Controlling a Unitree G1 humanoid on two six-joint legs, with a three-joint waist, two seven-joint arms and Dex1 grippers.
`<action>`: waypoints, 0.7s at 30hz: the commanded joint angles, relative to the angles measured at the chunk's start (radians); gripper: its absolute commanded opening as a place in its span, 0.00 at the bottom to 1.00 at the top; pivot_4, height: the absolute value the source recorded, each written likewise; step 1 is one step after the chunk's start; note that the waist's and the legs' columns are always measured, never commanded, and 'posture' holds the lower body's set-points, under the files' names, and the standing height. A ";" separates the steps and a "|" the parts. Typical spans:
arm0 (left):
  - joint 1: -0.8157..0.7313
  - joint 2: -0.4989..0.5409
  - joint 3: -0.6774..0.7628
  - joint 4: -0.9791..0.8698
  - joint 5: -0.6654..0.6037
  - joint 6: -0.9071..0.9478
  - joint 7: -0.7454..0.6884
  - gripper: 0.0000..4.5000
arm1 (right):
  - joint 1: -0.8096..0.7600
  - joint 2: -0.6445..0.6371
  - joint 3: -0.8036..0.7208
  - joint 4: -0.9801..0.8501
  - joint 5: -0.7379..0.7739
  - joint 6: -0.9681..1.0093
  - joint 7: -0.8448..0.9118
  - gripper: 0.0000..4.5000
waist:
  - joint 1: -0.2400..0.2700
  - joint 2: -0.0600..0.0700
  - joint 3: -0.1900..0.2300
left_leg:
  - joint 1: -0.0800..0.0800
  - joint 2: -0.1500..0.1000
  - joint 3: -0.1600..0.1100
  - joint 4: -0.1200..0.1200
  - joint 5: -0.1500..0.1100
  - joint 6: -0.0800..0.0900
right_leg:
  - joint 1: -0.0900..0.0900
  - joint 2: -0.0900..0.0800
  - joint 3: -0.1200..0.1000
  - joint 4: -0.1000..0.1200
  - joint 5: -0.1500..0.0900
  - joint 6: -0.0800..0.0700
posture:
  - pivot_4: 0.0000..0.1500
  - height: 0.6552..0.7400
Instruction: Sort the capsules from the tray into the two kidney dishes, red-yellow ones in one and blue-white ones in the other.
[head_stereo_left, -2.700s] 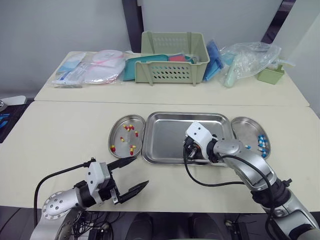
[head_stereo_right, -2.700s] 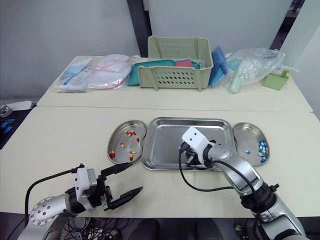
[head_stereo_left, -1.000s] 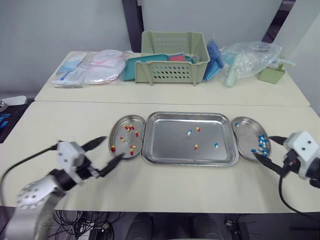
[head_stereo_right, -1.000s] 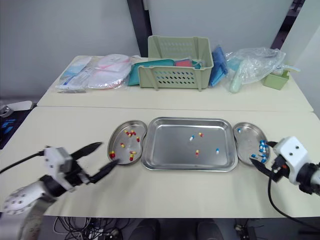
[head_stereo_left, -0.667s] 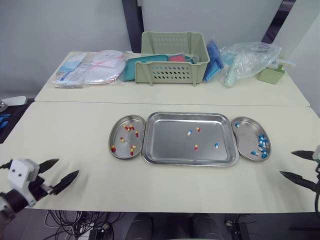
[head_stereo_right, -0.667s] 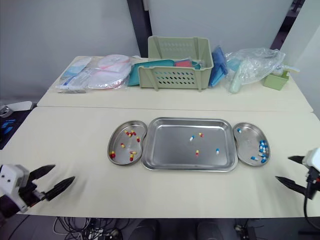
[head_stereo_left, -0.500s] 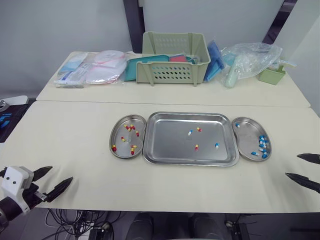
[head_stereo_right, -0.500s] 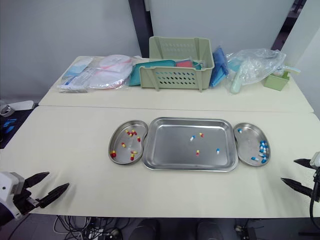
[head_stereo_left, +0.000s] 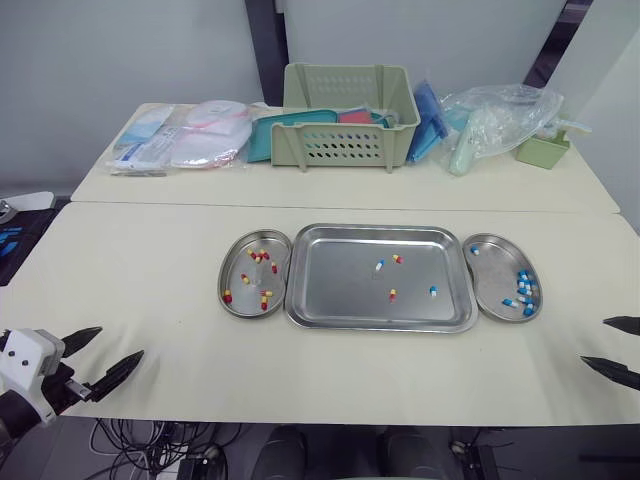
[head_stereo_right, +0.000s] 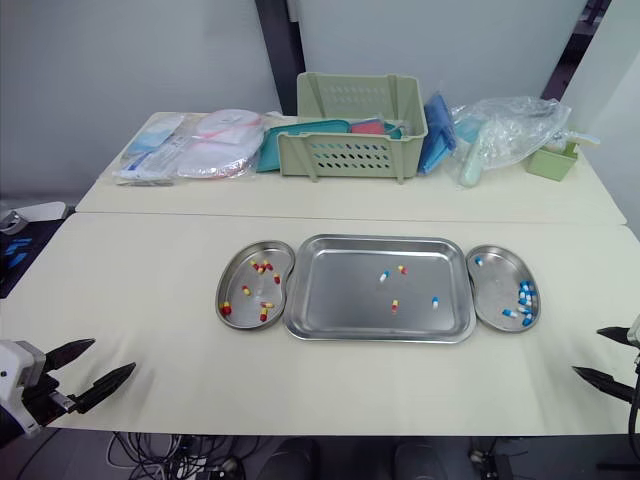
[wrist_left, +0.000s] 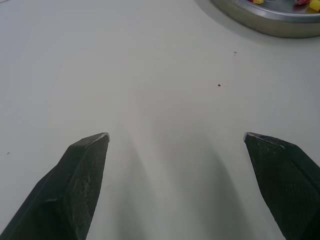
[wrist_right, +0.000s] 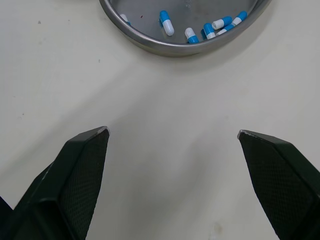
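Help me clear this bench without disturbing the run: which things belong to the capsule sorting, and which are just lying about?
Job: tray; four capsules in it; left kidney dish with red-yellow capsules; right kidney dish with blue-white capsules.

Lying about, on the far table: green basket, sealed packets, plastic bag, small green box.

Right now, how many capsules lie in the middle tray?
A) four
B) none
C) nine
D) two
A: the tray holds two blue-white capsules and two red-yellow capsules, four in all.
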 joint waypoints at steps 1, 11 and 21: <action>0.017 0.012 0.042 -0.036 -0.005 -0.006 0.000 1.00 | -0.003 -0.007 -0.013 -0.002 -0.001 -0.016 0.005 0.96 | 0.000 0.000 0.000 | 0.000 0.000 0.000 0.000 0.000 0.000 | 0.000 0.000 0.000 0.000 0.000 0.000 | 1.00 1.00; 0.068 -0.011 0.049 -0.109 -0.018 -0.003 0.001 1.00 | -0.036 -0.013 0.019 0.015 -0.005 -0.024 0.001 0.96 | 0.000 0.000 0.000 | 0.000 0.000 0.000 0.000 0.000 0.000 | 0.000 0.000 0.000 0.000 0.000 0.000 | 1.00 1.00; 0.064 -0.015 0.038 -0.189 -0.032 0.049 0.027 1.00 | -0.041 0.009 0.021 0.008 -0.007 -0.067 -0.014 0.96 | 0.000 0.000 0.000 | 0.000 0.000 0.000 0.000 0.000 0.000 | 0.000 0.000 0.000 0.000 0.000 0.000 | 1.00 1.00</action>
